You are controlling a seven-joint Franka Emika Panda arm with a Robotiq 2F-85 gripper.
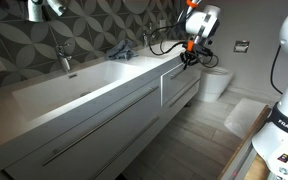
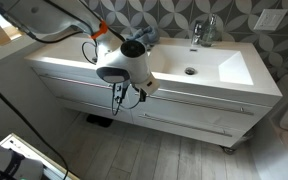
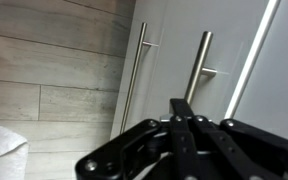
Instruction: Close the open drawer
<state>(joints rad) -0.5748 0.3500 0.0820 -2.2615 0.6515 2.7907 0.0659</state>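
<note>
The narrow pale grey vanity drawer (image 1: 180, 88), right of centre, likely slides easily; the black gripper (image 3: 181, 106), fingers clenched empty, should press its flat front.

Narrow drawer (image 1: 180, 88): too small to tell if ajar, insides unseen. In an exterior view the arm's wrist (image 2: 124, 68) likely hides part of its front. Gripper (image 3: 181, 108) body cut off by wrist view's lower edge

The pincer (image 1: 188, 58) hangs just before the narrow drawer (image 1: 180, 88), toilet (image 1: 214, 82) beyond.
</note>
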